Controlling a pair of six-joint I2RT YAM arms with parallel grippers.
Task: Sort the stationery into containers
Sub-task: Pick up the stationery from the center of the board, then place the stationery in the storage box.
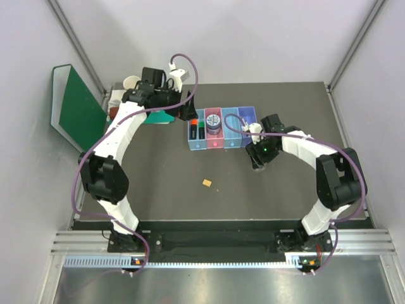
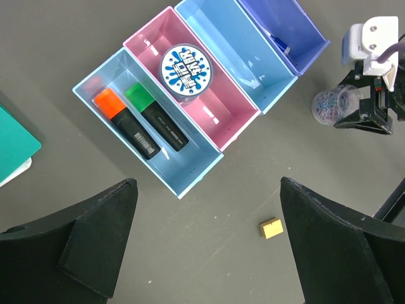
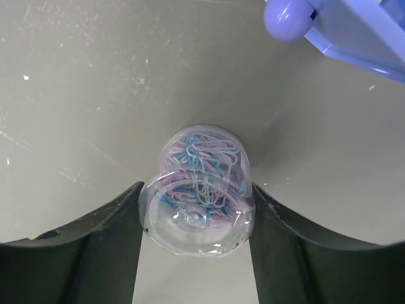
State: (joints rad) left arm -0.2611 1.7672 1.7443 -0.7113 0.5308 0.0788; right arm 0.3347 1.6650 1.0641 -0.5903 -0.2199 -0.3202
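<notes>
The containers [image 1: 221,130] are a joined row of four bins at the back middle of the table. In the left wrist view the light blue bin [image 2: 190,183] holds two black highlighters, one orange-capped [image 2: 109,102] and one green-capped [image 2: 138,96]. The pink bin [image 2: 228,107] holds a round blue-patterned tin [image 2: 186,69]. My left gripper [image 2: 209,240] hangs open above the bins with nothing between its fingers. A tiny tan block [image 2: 272,228] lies on the table in front. My right gripper [image 3: 196,218] is shut on a clear round tub [image 3: 199,190] of coloured paper clips, in front of the purple bin [image 3: 361,31].
A green folder [image 1: 79,104] leans at the back left, with a paper cup [image 1: 131,82] and a teal sheet [image 1: 161,117] beside it. The blue bin [image 2: 240,57] stands between pink and purple. Grey walls close the table on three sides.
</notes>
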